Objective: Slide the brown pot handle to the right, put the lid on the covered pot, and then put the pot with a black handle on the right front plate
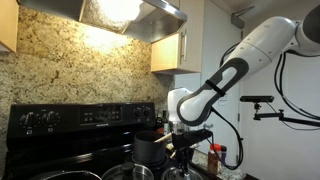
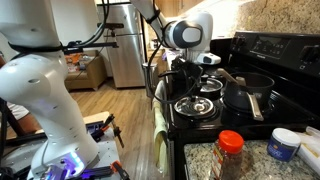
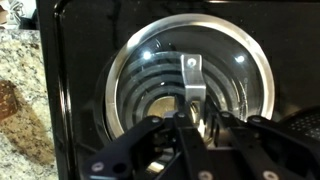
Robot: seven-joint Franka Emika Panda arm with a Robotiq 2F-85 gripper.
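Note:
In the wrist view the round glass lid (image 3: 150, 70) with its metal rim lies over a coil burner. My gripper (image 3: 197, 122) reaches down onto it, shut on the lid's upright metal knob (image 3: 192, 78). In both exterior views the gripper (image 1: 184, 145) (image 2: 190, 86) hangs low over the front of the stove. The wide black pot with a light handle (image 2: 250, 92) stands on a burner behind it. A dark pot (image 1: 149, 148) with a brown handle (image 2: 228, 74) stands close beside the gripper.
The black stove (image 2: 210, 125) has a raised control panel (image 1: 80, 116) at the back. A granite counter (image 3: 20, 110) borders the burner and carries a red-capped jar (image 2: 230, 150) and a white-lidded blue tub (image 2: 283, 143). A shiny round item (image 2: 208, 86) sits mid-stove.

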